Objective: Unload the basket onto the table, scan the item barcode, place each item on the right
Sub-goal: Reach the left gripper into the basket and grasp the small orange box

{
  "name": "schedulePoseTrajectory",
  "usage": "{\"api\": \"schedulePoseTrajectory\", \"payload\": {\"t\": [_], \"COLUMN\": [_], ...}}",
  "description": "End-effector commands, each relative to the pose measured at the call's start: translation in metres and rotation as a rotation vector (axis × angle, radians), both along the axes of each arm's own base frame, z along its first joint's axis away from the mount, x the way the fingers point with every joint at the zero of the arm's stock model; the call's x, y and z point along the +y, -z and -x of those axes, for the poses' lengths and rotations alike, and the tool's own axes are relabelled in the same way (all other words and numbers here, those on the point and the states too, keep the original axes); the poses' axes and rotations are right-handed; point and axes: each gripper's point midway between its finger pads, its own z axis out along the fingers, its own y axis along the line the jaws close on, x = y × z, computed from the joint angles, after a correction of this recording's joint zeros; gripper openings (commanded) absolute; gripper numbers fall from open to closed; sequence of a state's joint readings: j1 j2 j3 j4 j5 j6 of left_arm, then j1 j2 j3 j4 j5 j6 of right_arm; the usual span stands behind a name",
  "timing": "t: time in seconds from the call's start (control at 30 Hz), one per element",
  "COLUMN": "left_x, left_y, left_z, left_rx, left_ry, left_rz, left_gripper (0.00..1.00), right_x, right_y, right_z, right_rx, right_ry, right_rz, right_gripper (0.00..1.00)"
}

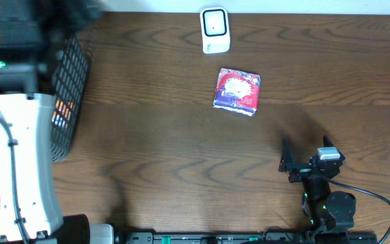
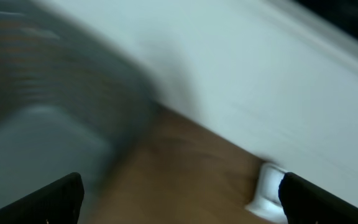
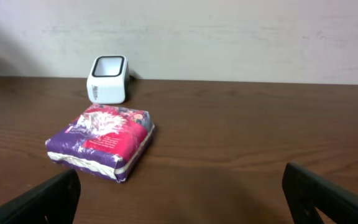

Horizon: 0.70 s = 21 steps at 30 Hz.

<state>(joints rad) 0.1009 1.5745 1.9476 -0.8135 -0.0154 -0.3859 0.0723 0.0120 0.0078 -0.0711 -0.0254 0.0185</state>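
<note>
You had the packet (image 1: 237,90) lying flat on the counter (image 1: 147,142), just in front of the scanner (image 1: 214,30) and a little to its right, the two near but not touching. My reading is that it lay there so a short lift would bring it before the scanner's dark-framed window, which was tilted up and out toward the arms.

Your right pincer (image 1: 307,154) rested low near the counter's front edge, well apart from the packet, its fingers spread wide with nothing between them. It faced the back wall, with the packet and the scanner off to its left. No scan had been made yet, as I judged it.

Your left pincer (image 2: 179,199) was also spread and empty, up over the wire basket (image 1: 73,88) at the far left. Its own view was heavily blurred, so I could make out little beyond the wall, the wood and a white shape that was probably the scanner.

The packet's top face was red and white with a purple border, but its print was too small to read. A small mark on the scanner's front was equally illegible. No barcode showed on any visible face.
</note>
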Motion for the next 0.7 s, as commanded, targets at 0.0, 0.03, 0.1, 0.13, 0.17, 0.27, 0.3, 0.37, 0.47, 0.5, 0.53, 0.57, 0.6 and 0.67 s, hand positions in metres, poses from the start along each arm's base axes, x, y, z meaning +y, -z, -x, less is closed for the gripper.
{"api": "schedulePoseTrajectory", "payload": {"t": [0.0, 0.03, 0.1, 0.13, 0.17, 0.27, 0.3, 0.37, 0.47, 0.5, 0.53, 0.57, 0.6, 0.67], "left_x": [0.091, 0.106, 0.134, 0.146, 0.156, 0.174, 0.176, 0.179, 0.180, 0.179, 0.178, 0.176, 0.176, 0.177], "left_y": [0.024, 0.033, 0.055, 0.068, 0.079, 0.114, 0.125, 0.144, 0.166, 0.174, 0.180, 0.187, 0.194, 0.208], "left_z": [0.024, 0.030, 0.045, 0.053, 0.060, 0.071, 0.072, 0.073, 0.066, 0.063, 0.060, 0.057, 0.055, 0.055], "left_rx": [0.111, 0.145, 0.230, 0.276, 0.318, 0.430, 0.459, 0.509, 0.564, 0.583, 0.599, 0.612, 0.630, 0.665], "left_ry": [-0.232, -0.267, -0.336, -0.366, -0.389, -0.427, -0.425, -0.420, -0.384, -0.354, -0.322, -0.292, -0.277, -0.278], "left_rz": [-0.057, -0.048, -0.024, -0.009, 0.006, 0.057, 0.079, 0.113, 0.126, 0.126, 0.127, 0.131, 0.135, 0.150], "left_gripper": [0.99, 0.99, 0.99, 0.99, 0.98, 0.97, 0.97, 0.97, 0.97, 0.97, 0.97, 0.97, 0.97, 0.97], "right_x": [-0.002, -0.002, -0.002, -0.002, -0.002, -0.002, -0.002, -0.002, -0.002, -0.002, -0.002, -0.002, -0.002, -0.002], "right_y": [0.001, 0.001, 0.001, 0.001, 0.001, 0.001, 0.001, 0.001, 0.001, 0.001, 0.001, 0.001, 0.001, 0.001], "right_z": [0.000, 0.000, 0.000, 0.000, 0.000, 0.000, 0.000, 0.000, 0.000, 0.000, 0.000, 0.000, 0.000, 0.000], "right_rx": [0.002, 0.002, 0.002, 0.002, 0.002, 0.002, 0.002, 0.002, 0.002, 0.002, 0.002, 0.002, 0.002, 0.002], "right_ry": [0.010, 0.010, 0.010, 0.010, 0.011, 0.010, 0.010, 0.010, 0.010, 0.010, 0.010, 0.010, 0.011, 0.011], "right_rz": [-0.010, -0.010, -0.010, -0.010, -0.010, -0.010, -0.010, -0.010, -0.010, -0.010, -0.010, -0.010, -0.010, -0.010], "right_gripper": [0.99, 0.99, 0.99, 0.99, 0.99, 0.99, 0.99, 0.99, 0.99, 0.99, 0.99, 0.99, 0.99, 0.99]}}
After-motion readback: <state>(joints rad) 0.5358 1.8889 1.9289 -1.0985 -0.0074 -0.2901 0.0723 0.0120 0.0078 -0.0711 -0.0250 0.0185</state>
